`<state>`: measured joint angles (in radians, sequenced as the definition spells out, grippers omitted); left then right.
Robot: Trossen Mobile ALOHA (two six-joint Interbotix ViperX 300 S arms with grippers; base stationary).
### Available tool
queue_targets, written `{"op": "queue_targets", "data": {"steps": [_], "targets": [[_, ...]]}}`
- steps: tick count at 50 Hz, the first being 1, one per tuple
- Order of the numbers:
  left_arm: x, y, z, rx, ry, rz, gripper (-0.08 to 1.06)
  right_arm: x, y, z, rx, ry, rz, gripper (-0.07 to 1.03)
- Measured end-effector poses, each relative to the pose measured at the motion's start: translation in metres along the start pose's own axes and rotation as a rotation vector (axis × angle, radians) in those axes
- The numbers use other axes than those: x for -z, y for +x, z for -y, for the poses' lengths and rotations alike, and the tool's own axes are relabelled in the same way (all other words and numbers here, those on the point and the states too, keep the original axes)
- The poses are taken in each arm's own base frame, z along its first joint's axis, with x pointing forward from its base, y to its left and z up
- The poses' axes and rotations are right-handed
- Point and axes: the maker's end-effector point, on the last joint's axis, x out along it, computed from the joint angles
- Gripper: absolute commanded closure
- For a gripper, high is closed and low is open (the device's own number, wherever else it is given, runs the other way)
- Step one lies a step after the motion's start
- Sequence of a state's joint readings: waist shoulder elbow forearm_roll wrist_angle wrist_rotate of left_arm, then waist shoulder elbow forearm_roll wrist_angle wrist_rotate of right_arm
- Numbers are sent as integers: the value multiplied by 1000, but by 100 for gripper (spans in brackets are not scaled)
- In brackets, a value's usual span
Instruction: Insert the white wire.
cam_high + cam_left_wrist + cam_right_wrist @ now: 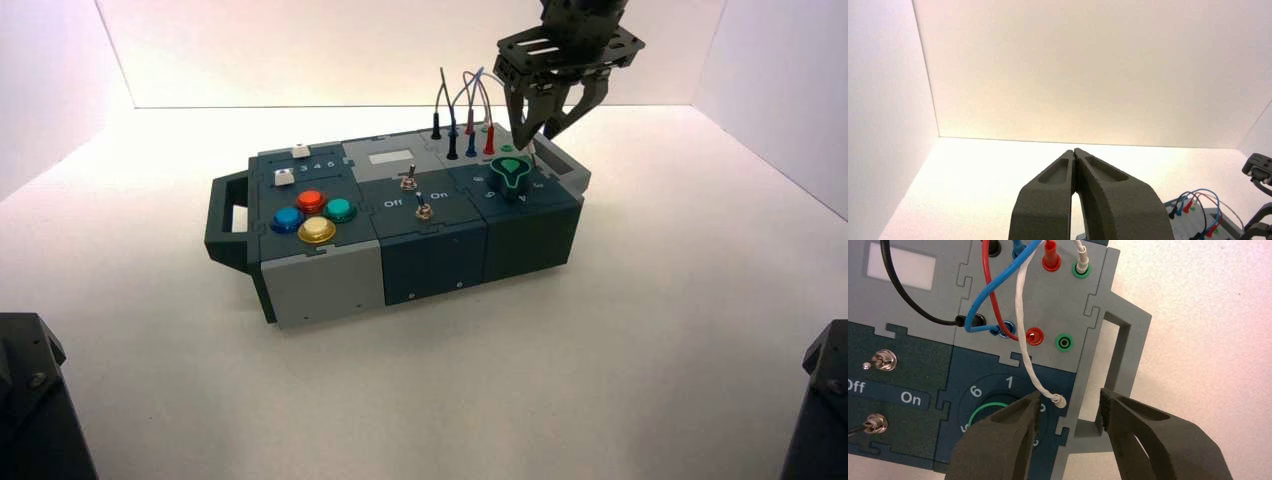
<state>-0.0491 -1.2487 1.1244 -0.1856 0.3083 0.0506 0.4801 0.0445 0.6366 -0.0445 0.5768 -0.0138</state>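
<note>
The white wire point(1022, 330) runs from a white plug seated in the upper green socket point(1081, 271) down across the grey wire panel. Its free white plug point(1060, 401) lies loose on the dark knob panel by the box's edge. A lower green socket point(1064, 342) stands empty. My right gripper point(1070, 405) is open just above the free plug, which lies beside one finger point(1013, 430) and touches neither. In the high view the right gripper point(537, 135) hangs over the box's right rear corner. My left gripper point(1075, 151) is shut and empty, away from the box.
Red point(998, 315), blue point(993, 285) and black point(908, 295) wires cross the grey panel. The green knob point(512, 175) sits under the right gripper. Two toggle switches point(408, 181) and coloured buttons point(312, 202) lie further left. The box's grey end handle point(1125, 340) is beside the other finger.
</note>
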Motion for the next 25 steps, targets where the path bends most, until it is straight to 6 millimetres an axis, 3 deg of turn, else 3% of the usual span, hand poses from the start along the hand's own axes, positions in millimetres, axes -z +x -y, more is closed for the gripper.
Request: {"op": "queue_targets", "data": {"steps": [6,10,13,25], "targets": [[0,0,0,0,0,0,101,0,0,0,-1,6,-2,65],[0,0,0,-1,0,0,101,0,0,0,-2,8,-2,94],[0,0,0,-1,0,0,101,0,0,0,-3,10,-2,99],[0,0,0,0,0,0,101,1,1,0,-2,8,-8,99]]}}
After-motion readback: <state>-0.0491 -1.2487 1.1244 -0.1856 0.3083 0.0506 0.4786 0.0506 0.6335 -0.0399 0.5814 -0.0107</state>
